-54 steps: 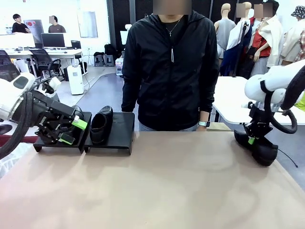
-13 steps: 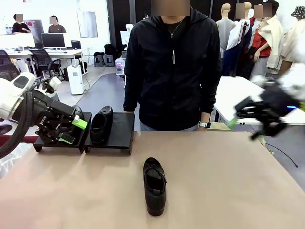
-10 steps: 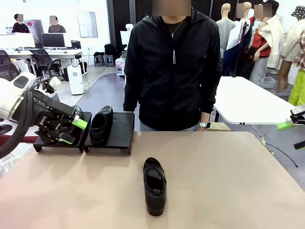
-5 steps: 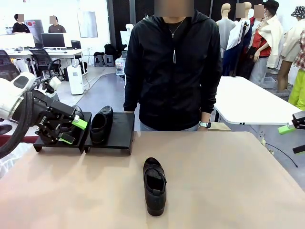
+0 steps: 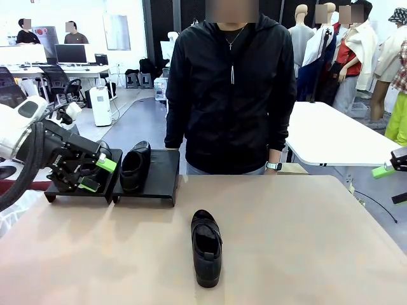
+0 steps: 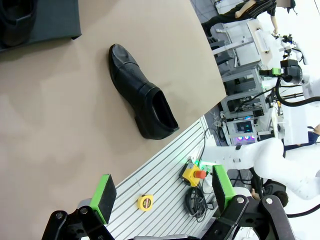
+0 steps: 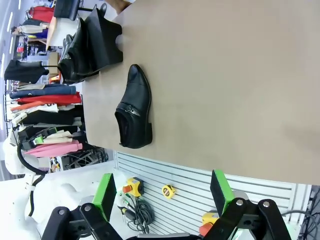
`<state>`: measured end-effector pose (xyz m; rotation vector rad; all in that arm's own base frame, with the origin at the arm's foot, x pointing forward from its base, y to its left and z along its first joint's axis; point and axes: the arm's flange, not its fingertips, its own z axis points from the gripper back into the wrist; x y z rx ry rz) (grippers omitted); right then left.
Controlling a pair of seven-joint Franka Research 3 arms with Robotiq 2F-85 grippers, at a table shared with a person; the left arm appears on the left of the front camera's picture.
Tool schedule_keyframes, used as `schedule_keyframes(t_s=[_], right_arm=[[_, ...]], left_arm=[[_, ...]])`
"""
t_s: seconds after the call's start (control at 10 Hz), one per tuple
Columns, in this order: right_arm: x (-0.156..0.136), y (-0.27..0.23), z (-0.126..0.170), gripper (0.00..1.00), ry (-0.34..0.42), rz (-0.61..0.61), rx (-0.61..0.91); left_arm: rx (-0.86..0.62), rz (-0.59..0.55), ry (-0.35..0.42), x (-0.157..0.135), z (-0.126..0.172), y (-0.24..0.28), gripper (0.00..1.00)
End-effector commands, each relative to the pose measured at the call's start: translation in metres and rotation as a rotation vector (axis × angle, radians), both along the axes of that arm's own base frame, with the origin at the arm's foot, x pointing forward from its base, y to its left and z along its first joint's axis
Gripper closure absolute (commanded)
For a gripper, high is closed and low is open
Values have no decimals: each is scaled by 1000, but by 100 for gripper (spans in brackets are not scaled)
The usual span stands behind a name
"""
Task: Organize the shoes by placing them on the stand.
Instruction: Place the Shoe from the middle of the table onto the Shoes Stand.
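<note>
On the tan table (image 5: 305, 241) the black two-platform stand (image 5: 160, 173) sits at the far left with one loafer (image 5: 135, 166) on its right platform, another loafer (image 5: 206, 248) lies mid-table, and the left gripper (image 5: 98, 175) and right gripper (image 5: 393, 184) hang spread and empty.

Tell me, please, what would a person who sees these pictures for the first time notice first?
Most striking is the single black shoe lying alone in the middle of the table, its toe toward the person who stands at the far side. Next, the black stand at the far left of the table, with another shoe on its right platform. The left gripper hangs open in front of the stand's left platform, holding nothing.
</note>
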<state>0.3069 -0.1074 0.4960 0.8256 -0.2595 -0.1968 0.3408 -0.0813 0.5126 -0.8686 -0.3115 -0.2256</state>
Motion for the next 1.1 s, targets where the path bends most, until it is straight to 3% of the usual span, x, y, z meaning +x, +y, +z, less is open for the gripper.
schedule_keyframes(t_s=[0.0,0.4,0.5,0.6,0.7,0.8,0.9,1.0], right_arm=[[-1,-1,4,0,-5,4,8],[-1,-1,4,0,-5,4,8],[-1,-1,4,0,-5,4,8],[-1,-1,4,0,-5,4,8],[-1,-1,4,0,-5,4,8],[-1,-1,4,0,-5,4,8],[-1,-1,4,0,-5,4,8],[-1,-1,4,0,-5,4,8]], left_arm=[[-22,-4,-5,0,1,0,0],[0,0,0,0,0,0,0],[28,132,25,-19,22,-52,0],[219,141,108,-31,30,-116,0],[359,155,215,-30,28,-179,0],[441,116,234,-23,24,-214,0],[632,195,278,-7,7,-259,0],[697,220,292,5,-6,-284,0]])
